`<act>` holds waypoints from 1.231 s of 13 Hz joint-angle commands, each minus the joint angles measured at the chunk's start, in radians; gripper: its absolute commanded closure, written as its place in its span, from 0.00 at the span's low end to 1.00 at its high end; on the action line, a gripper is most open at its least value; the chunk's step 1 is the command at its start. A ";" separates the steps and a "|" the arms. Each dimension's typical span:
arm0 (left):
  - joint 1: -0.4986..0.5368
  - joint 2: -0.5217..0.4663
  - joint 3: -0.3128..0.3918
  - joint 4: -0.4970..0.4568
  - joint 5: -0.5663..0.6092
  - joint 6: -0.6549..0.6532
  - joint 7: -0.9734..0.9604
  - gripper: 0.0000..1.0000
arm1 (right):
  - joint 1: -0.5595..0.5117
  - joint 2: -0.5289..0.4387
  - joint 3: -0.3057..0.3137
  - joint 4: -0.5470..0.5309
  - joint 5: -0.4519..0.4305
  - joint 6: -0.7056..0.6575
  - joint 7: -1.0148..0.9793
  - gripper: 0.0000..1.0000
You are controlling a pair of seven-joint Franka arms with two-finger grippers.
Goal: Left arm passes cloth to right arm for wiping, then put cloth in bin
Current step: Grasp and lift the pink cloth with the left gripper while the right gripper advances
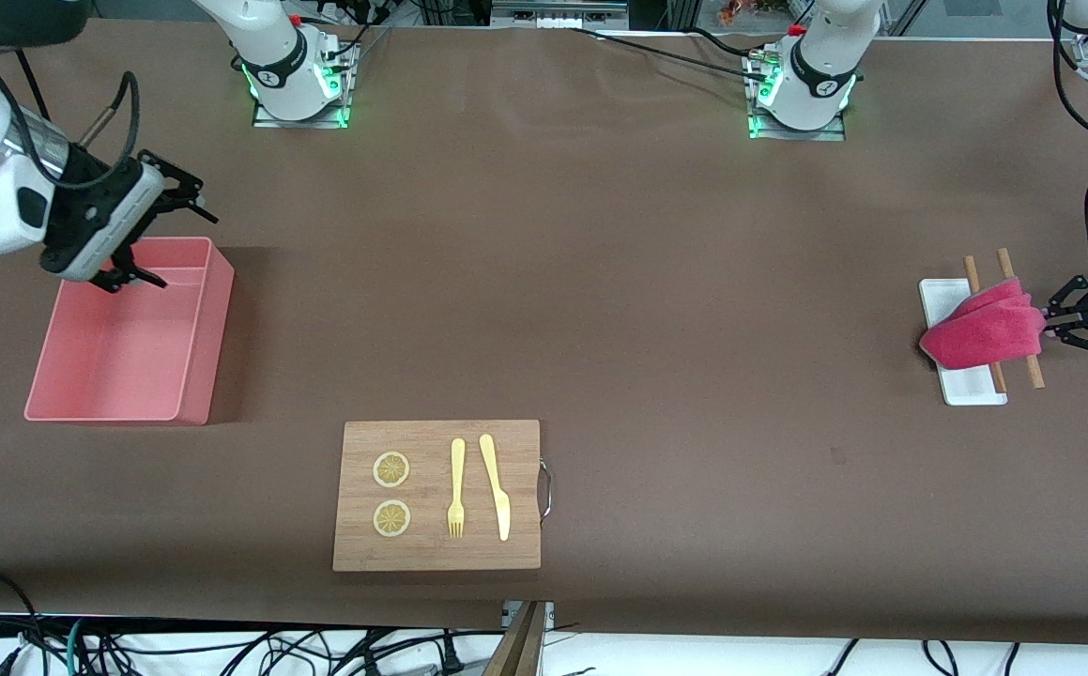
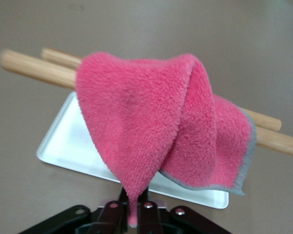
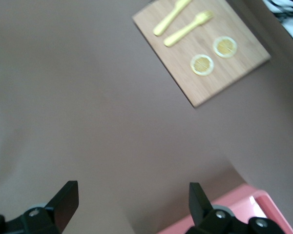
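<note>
1. Board [image 1: 437,495] sits nearest the front camera, holding two lemon slices [image 1: 391,493], a fork [image 1: 456,487] and a knife [image 1: 496,485]. Likely the wiping spot, untouched.
2. Cloth [image 1: 983,330] is at the left arm's end of the table, draped over two sticks [image 1: 1019,314] that lie across a white tray [image 1: 959,380]. One corner is lifted.
3. Left gripper [image 1: 1050,319] is low beside the tray, fingers together, clamped on a corner of the cloth; the left wrist view shows a thin tip of cloth [image 2: 136,195] between the fingers.
4. Right gripper [image 1: 151,225] hangs over the bin [image 1: 196,371] at the right arm's end, fingers apart, empty. That arm is moving.
5. Risk: the pinch is only on a narrow tip, so the cloth could slip out on the lift.
6. Risk: most of the cloth rests on the sticks, so pulling may drag or roll them off the tray, maybe shift the tray too.
7. Risk: the cloth hangs bunched, so the right gripper may find little free edge at handover and drop it.
8. Risk: the arms are well apart; a long carry gives the cloth room to swing and snag on the board items.
</note>
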 commanded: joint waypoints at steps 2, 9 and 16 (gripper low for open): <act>-0.016 -0.124 -0.028 0.017 0.101 -0.085 -0.194 1.00 | -0.048 0.035 -0.006 -0.092 0.216 0.054 -0.248 0.00; -0.229 -0.312 -0.060 0.022 0.179 -0.383 -0.691 1.00 | -0.089 0.158 -0.006 -0.183 0.673 0.058 -0.725 0.00; -0.350 -0.300 -0.318 0.010 -0.247 -0.422 -1.065 1.00 | -0.079 0.212 0.106 -0.279 0.977 0.024 -0.917 0.00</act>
